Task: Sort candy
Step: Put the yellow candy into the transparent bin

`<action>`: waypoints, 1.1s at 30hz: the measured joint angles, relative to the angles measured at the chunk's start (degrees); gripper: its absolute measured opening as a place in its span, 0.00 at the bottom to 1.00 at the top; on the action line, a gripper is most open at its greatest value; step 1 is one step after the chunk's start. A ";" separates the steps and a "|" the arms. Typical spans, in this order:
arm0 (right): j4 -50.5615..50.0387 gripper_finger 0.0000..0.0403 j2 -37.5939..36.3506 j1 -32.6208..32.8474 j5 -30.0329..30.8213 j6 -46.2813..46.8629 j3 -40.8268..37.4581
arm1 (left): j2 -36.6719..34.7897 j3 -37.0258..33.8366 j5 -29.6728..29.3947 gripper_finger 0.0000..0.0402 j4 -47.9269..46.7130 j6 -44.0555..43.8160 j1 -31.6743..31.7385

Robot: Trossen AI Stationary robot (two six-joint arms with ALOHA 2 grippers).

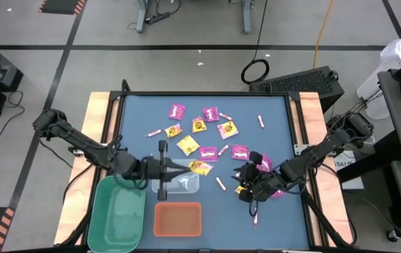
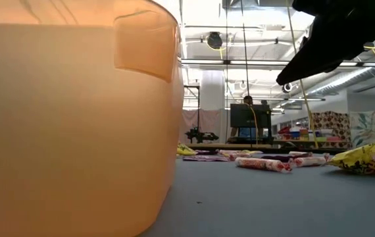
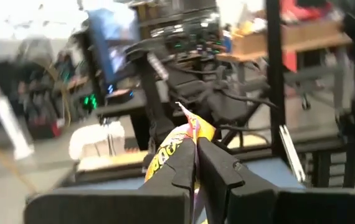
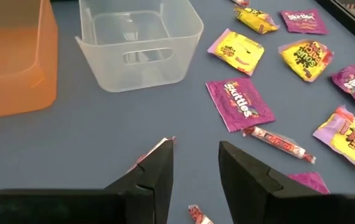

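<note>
Magenta packets (image 1: 177, 110), yellow packets (image 1: 188, 145) and pink-and-white sticks (image 1: 261, 121) of candy lie flat and scattered on the blue mat. My left gripper (image 1: 186, 169) is raised and level over the far edge of the clear bin (image 1: 181, 184), shut on a yellow packet (image 1: 200, 167). My right gripper (image 1: 246, 184) hangs slanting down over the mat at the right, open (image 4: 196, 165), with bare mat between its fingers. A stick (image 4: 197, 214) lies just under it, and a pink wrapper end (image 4: 152, 150) shows beside one finger. My left gripper pinches the yellow packet's near end (image 3: 179, 155) between its two fingers. The fingers come level from the table's left. The rest of the packet (image 3: 187, 127) sticks out past the fingertips, lifted clear of the table and above the clear bin.
A green bin (image 1: 116, 211) stands at the near left and an orange bin (image 1: 177, 219) at the near middle, just in front of the clear bin (image 4: 140, 40). More packets (image 4: 240, 102) and a stick (image 4: 277, 142) lie ahead of my right gripper.
</note>
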 joint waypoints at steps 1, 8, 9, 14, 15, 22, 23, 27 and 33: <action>-0.02 0.29 0.00 0.00 0.02 -0.04 0.00 | 0.00 0.00 0.46 0.04 0.04 2.89 -0.32; 0.00 0.29 0.00 0.00 0.14 0.05 0.00 | 0.00 0.00 0.86 0.04 -1.77 26.70 -3.46; 0.00 0.29 0.00 0.00 0.11 0.18 0.00 | 0.00 0.00 0.88 0.04 -2.49 30.49 -4.00; 0.00 0.29 0.00 0.00 0.08 2.01 0.00 | 0.00 0.00 0.91 0.04 -6.58 47.53 -7.12; 0.00 0.29 0.00 0.00 0.07 2.01 0.00 | 0.00 0.00 0.93 0.04 -7.19 49.39 -7.62; 0.00 0.29 0.01 0.00 -0.01 2.01 0.02 | 0.02 0.00 0.89 0.04 -8.63 53.44 -10.13; 0.00 0.29 0.02 0.00 -0.02 2.01 0.02 | 0.00 0.00 0.89 0.04 -8.62 53.44 -10.33; 0.00 0.29 0.02 0.00 -0.02 2.03 0.02 | 0.00 0.00 -1.49 0.04 -8.79 55.09 -10.96; 0.00 0.29 0.02 0.00 -0.02 2.03 0.02 | 0.01 0.00 -3.46 0.04 -8.94 55.99 -11.08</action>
